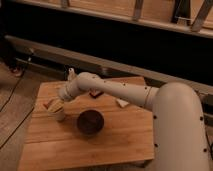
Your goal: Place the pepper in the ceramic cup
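Gripper (56,105) parked right over the ceramic cup (59,115), at the left end of the wooden table (115,140). Pepper (48,104) poking out just left of the cup's rim — orange tip visible, though can't tell for sure whether it's in the gripper's grasp. Dark purple bowl (90,122) just right of the cup, pale block (121,103) further right. Probably light, smooth, a bit slippery and tapered — best pinched mid-body, not at the thin tip. Cup likely tippable, so worth lowering gently.
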{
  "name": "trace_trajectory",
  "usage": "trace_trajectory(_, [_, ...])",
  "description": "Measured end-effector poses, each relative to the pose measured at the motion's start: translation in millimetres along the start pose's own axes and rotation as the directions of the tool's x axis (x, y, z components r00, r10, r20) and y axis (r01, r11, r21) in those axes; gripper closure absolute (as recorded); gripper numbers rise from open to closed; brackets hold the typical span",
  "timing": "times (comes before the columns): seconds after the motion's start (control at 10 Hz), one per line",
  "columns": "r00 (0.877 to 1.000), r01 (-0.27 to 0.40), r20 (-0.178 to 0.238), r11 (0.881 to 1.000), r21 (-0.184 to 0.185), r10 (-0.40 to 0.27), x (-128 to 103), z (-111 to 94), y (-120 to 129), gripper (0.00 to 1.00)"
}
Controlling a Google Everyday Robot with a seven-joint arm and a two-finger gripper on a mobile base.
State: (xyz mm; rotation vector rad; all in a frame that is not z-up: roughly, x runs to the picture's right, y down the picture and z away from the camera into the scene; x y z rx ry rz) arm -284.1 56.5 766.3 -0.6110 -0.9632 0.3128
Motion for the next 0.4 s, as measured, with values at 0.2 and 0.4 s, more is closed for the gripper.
trace_trajectory(0.2, [1.0, 0.002, -0.005, 1.0, 0.0, -0.002, -11, -17, -6, 0.21])
trace_trajectory(0.4, [1.0, 0.0, -0.008, 1.0, -0.019, 0.0, -28, -40, -9, 0.21])
